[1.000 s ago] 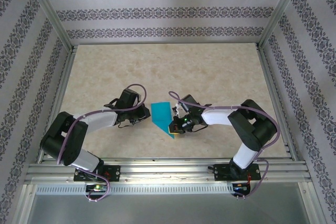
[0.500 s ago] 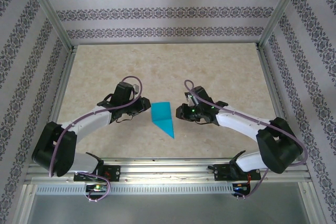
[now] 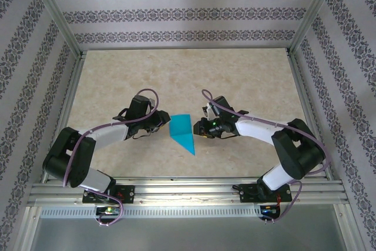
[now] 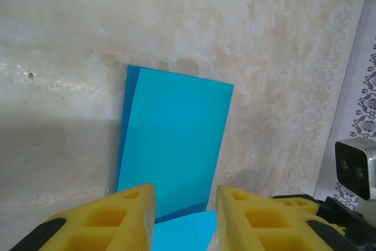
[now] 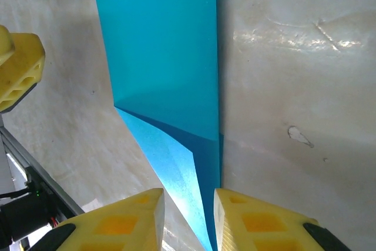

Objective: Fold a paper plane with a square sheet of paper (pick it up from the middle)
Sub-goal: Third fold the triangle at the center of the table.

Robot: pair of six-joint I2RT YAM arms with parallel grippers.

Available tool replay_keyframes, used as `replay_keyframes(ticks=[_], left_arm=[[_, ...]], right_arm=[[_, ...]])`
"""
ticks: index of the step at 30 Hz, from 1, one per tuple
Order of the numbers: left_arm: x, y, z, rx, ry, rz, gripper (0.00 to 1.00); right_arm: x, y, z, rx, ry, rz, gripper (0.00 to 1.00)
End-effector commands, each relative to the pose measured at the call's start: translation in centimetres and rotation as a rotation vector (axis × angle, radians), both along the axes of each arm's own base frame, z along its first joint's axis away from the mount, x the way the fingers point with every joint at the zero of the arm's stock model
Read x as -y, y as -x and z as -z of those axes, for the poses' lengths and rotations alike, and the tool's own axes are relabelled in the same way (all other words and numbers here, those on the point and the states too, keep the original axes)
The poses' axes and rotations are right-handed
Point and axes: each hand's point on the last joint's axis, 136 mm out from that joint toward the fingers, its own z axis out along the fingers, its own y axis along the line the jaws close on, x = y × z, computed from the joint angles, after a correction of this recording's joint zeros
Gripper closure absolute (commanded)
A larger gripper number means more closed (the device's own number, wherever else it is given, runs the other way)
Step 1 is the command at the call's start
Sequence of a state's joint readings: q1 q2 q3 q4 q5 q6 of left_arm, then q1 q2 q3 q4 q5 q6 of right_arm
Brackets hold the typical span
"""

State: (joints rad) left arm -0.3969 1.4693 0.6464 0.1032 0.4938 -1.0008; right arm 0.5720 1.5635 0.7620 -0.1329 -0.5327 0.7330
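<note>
The paper plane (image 3: 182, 132) lies flat on the surface (image 3: 235, 80). Both arms bend inward and reach low. The left claw (image 3: 161, 124) is just left of it and the right claw (image 3: 201, 127) just right, each slightly spread and pinching nothing.

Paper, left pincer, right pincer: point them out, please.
paper (image 3: 181, 129), top view, middle of the folded sheet
left pincer (image 4: 185, 207), left wrist view, midway between fingertips
right pincer (image 5: 188, 207), right wrist view, midway between fingertips

Beige marbled table (image 3: 235, 80); teal paper plane (image 3: 182, 132) lying on it mid-front, apparently flat, point toward near edge.
</note>
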Motion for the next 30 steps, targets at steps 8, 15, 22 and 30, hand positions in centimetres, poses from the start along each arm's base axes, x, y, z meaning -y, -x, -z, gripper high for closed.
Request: replay_keyframes(ticks=[8,15,22,30], left_arm=[[-0.2,1.0,0.5,-0.036,-0.024,0.081,0.65],[0.4,0.8,0.5,-0.056,0.025,0.113,0.64],[0.5,0.2,1.4,-0.082,0.037,0.096,0.64],[0.7,0.3,2.1,-0.1,0.059,0.093,0.65]], right_arm=[[-0.8,-1.9,-0.2,0.052,0.005,0.039,0.71],[-0.7,-1.5,-0.2,0.069,0.01,0.065,0.72],[-1.1,-1.5,0.2,0.055,0.007,0.052,0.73],[-2.5,-0.4,1.1,0.014,-0.007,-0.019,0.76]])
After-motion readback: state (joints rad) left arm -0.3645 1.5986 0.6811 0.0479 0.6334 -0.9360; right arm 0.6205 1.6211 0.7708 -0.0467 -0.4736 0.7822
